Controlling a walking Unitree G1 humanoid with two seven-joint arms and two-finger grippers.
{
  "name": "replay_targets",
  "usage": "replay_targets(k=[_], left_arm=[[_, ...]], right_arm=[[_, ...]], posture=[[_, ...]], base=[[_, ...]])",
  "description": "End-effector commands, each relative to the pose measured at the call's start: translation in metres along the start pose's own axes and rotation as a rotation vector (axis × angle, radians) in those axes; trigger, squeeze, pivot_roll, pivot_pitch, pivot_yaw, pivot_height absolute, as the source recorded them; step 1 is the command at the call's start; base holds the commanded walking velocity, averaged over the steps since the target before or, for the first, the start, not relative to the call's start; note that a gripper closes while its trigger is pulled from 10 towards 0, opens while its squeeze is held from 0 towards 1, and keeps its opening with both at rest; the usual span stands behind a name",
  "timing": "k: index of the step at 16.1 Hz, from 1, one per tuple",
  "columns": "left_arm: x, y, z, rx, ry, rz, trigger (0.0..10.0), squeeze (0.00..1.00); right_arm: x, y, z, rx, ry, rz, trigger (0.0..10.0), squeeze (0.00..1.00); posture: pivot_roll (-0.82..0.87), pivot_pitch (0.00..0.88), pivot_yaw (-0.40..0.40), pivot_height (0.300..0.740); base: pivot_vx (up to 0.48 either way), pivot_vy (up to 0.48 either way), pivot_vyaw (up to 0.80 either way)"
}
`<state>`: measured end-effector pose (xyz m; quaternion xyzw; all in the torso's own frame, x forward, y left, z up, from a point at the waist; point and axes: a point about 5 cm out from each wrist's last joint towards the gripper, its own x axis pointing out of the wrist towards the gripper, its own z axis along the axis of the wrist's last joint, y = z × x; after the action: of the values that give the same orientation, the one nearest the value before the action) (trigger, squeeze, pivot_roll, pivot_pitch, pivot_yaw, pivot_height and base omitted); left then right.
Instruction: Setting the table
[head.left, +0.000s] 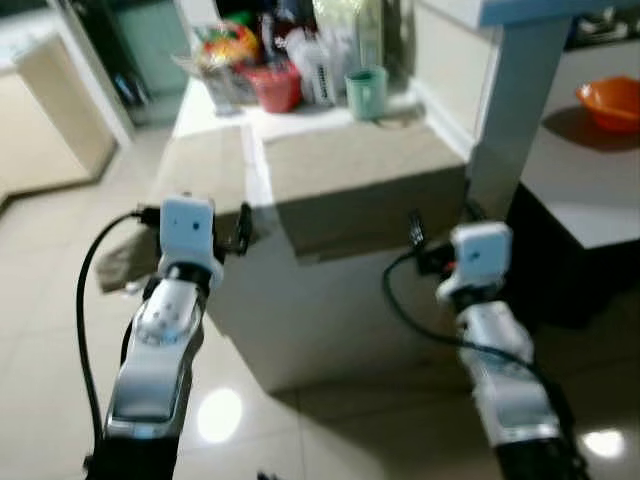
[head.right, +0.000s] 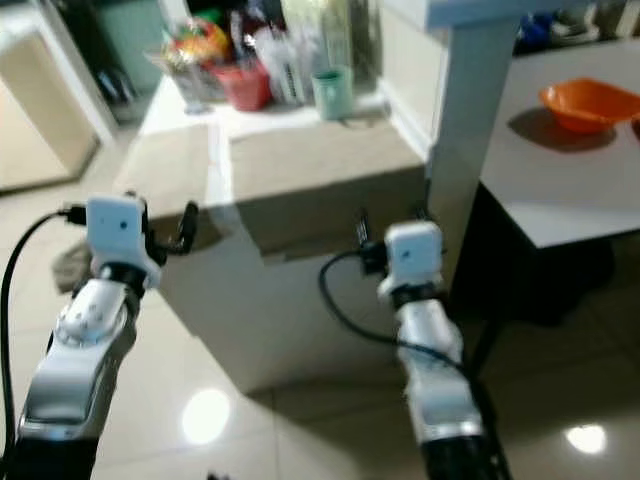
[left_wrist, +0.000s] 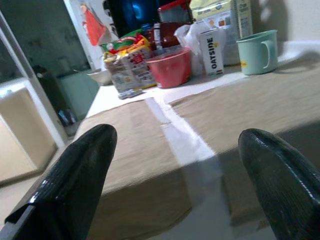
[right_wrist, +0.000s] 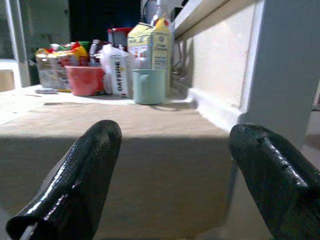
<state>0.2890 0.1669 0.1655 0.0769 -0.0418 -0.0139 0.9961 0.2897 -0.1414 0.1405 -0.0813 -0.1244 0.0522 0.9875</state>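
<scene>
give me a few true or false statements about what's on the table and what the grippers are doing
1. The green mug stands upright on the table. True.
2. The left gripper is shut on the mug. False: its fingers are spread, holding nothing.
3. The red bowl sits beside the snack packets. True.
4. The orange bowl is on the floor. False: it sits on a white counter.
5. The right gripper is open. True.

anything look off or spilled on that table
Nothing spilled or tipped. The green mug, red bowl and cartons stand upright, crowded at the table's far end. The two tan placemats hang over the table's front edge, with nothing on them.
</scene>
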Motion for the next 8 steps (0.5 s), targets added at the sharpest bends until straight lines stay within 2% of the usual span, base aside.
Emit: replay_targets(k=[1,3,5,8], left_arm=[[0.001,0.013,-0.010,-0.005,0.060,0.037,10.0,0.00],[0.005,0.024,-0.018,-0.045,0.097,0.112,10.0,0.00],[-0.002,0.032,-0.027,-0.075,0.114,0.146,10.0,0.00],[-0.034,0.059,-0.049,-0.161,0.153,0.228,10.0,0.00]], right_arm=[[0.008,0.008,0.013,0.021,-0.033,0.041,10.0,0.00],[0.010,0.005,0.013,0.008,-0.034,0.051,10.0,0.00],[0.003,0.008,0.003,0.047,0.009,0.051,10.0,0.00],[-0.011,0.009,-0.010,0.041,0.080,0.087,10.0,0.00]], posture=[[-0.14,0.000,0.139,0.740],[-0.14,0.000,0.126,0.740],[-0.13,0.000,0.121,0.740],[-0.15,0.000,0.102,0.740]], base=[[0.360,-0.315,0.00],[0.354,-0.131,0.00],[0.000,0.000,0.00],[0.000,0.000,0.00]])
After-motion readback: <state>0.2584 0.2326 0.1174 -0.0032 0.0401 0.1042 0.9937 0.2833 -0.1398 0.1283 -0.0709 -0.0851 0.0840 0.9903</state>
